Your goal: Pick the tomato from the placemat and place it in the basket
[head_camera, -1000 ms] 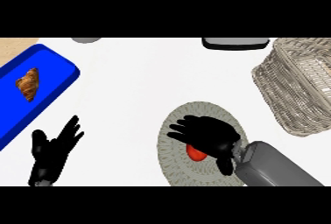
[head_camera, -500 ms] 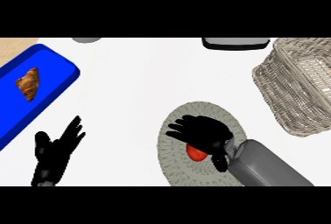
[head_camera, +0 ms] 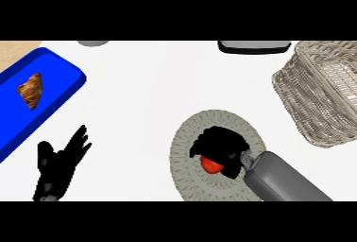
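Observation:
A red tomato (head_camera: 211, 165) lies on the round grey woven placemat (head_camera: 188, 142) at the lower middle of the head view. My right hand (head_camera: 222, 145) sits right over the tomato with its fingers curled round it, hiding most of it. The wicker basket (head_camera: 320, 90) stands at the right edge, well apart from the hand. My left hand (head_camera: 59, 163) rests open at the lower left, fingers up.
A blue tray (head_camera: 49, 94) with a croissant (head_camera: 30, 90) lies at the far left. A dark rectangular object (head_camera: 254, 46) and a grey round object (head_camera: 93, 43) show at the counter's back edge.
My right hand's fingers have curled in over the tomato, and the hand has shifted slightly toward the mat's middle. The left hand has not moved.

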